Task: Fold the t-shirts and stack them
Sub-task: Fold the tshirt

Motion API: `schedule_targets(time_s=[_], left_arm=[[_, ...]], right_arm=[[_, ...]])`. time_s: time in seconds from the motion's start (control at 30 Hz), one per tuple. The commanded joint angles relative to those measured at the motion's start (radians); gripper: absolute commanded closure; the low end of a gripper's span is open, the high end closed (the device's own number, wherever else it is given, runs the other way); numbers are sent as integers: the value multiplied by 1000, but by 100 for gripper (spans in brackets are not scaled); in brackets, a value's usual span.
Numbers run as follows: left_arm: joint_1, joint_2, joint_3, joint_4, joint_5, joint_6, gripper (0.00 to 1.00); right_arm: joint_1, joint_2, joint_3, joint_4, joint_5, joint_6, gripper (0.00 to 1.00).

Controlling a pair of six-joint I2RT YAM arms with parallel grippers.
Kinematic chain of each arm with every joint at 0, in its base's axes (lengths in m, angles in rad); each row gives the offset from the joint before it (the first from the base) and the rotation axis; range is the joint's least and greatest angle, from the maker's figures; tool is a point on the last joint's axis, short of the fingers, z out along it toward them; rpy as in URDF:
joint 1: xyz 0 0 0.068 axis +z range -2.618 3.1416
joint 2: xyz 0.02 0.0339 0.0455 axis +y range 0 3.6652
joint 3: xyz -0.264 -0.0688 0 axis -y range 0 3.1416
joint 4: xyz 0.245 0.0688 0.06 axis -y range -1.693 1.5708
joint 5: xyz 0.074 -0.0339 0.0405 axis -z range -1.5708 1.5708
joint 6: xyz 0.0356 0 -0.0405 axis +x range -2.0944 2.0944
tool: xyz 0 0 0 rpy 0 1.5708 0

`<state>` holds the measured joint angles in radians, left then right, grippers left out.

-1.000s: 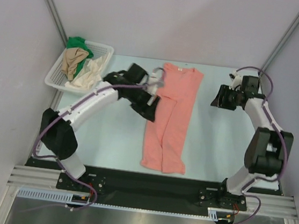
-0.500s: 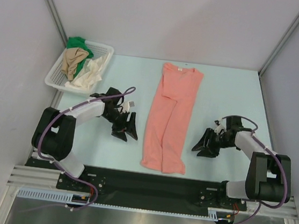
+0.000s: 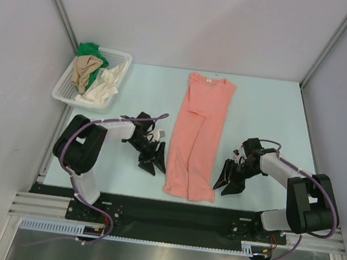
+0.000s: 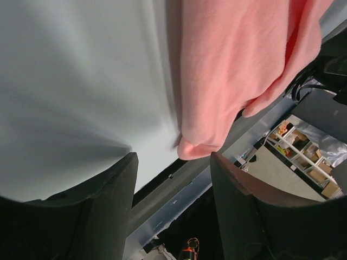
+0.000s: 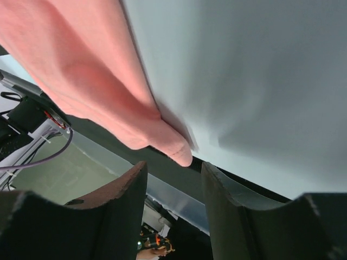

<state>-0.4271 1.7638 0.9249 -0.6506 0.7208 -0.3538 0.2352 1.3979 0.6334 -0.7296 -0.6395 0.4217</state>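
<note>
The salmon-pink t-shirt (image 3: 199, 136) lies on the table as a long narrow strip, collar far, hem near. My left gripper (image 3: 153, 161) is open and low on the table just left of the hem's left corner (image 4: 198, 147). My right gripper (image 3: 226, 180) is open and low just right of the hem's right corner (image 5: 173, 145). Neither holds cloth. Green (image 3: 90, 50), tan (image 3: 84, 69) and cream (image 3: 106, 83) shirts lie bunched in the basket.
The white lattice basket (image 3: 62, 89) stands at the far left corner. The table's near edge and the black rail (image 3: 152, 206) run just past the shirt's hem. Grey walls close in both sides.
Both arms swung down to the near end of the shirt. Both grippers now sit close beside the hem corners, nearer than half a second ago.
</note>
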Motion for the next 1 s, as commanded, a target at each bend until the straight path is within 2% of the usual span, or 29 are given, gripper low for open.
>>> schedule_targets(time_s=[0.0, 0.2, 0.53, 0.8, 0.97], left_arm=[[-39, 23, 40, 45, 55, -34, 39], [-84, 52, 28, 69, 62, -51, 42], [-176, 72, 34, 98, 63, -65, 48], [-191, 77, 20, 105, 52, -59, 53], [-191, 79, 19, 98, 45, -63, 67]], right_arm=[[21, 6, -20, -13, 24, 51, 49], [78, 32, -43, 25, 9, 91, 50], [105, 92, -58, 107, -9, 143, 51], [124, 98, -67, 151, -17, 160, 53], [131, 108, -73, 196, -22, 180, 59]])
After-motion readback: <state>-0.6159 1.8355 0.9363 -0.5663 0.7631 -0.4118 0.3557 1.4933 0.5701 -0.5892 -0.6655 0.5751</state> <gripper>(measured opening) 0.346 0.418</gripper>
